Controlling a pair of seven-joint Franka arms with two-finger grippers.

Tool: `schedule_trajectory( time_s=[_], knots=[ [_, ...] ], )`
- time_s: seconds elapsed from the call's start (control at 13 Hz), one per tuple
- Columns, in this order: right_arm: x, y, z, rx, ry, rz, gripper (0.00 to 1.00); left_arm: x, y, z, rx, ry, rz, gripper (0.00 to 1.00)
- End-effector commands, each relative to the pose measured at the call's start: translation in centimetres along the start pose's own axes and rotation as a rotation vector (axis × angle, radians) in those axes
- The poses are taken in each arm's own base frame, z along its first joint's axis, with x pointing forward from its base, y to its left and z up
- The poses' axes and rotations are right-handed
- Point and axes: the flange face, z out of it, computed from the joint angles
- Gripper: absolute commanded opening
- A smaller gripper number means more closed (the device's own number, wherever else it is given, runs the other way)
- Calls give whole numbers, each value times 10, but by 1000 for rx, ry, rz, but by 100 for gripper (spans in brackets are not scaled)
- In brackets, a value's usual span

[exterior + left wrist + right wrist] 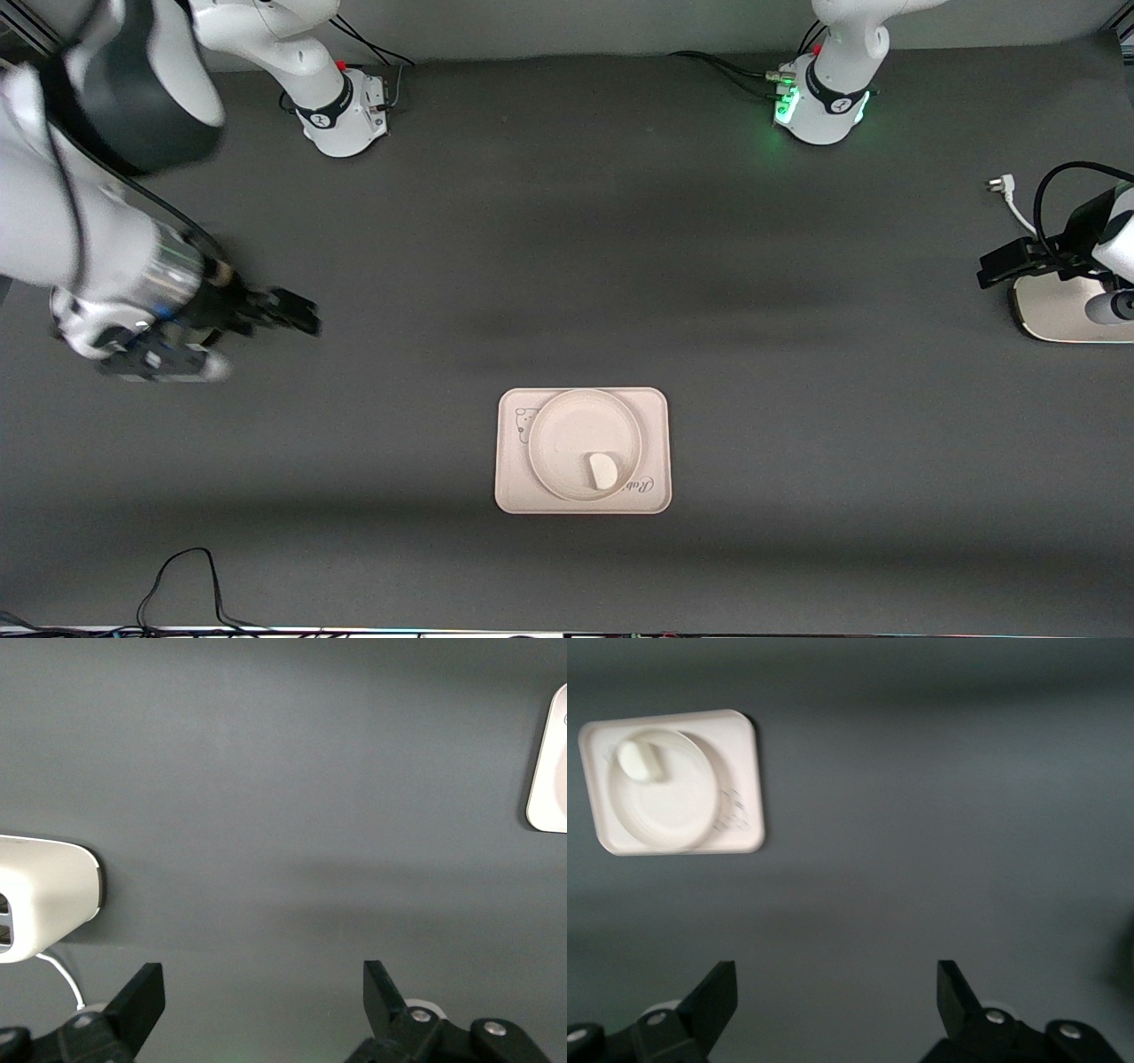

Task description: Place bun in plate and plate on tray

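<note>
Front view, lower centre: bun (604, 470) (soft, light, judging by looks) sits in plate (585, 444) on tray (582, 450); lift the tray by its rim. Right gripper (833, 1010) and left gripper (261, 1010) hover spread over bare table (567, 266).

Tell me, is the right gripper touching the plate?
Apart. The front view shows the right gripper over bare table toward the right arm's end, with a wide stretch of mat between it and the plate, which sits on the tray.
</note>
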Motion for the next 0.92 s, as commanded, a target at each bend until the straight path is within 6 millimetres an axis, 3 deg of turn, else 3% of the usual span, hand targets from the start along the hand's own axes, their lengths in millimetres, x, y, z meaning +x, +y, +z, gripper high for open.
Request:
schedule_trajectory(
  time_s=[0.0,0.23,0.38,0.85],
  knots=[
    [-29,50,-19,-86,-7,-55,100,2,1,-4,5,-3,9,100],
    [-27,100,-32,-104,2,-39,100,2,1,-4,4,-3,8,100],
    [-25,121,-35,-105,3,-45,100,2,1,-4,2,-3,8,100],
    [-25,131,-40,-105,11,-27,100,2,-1,-4,2,-3,5,100]
  ],
)
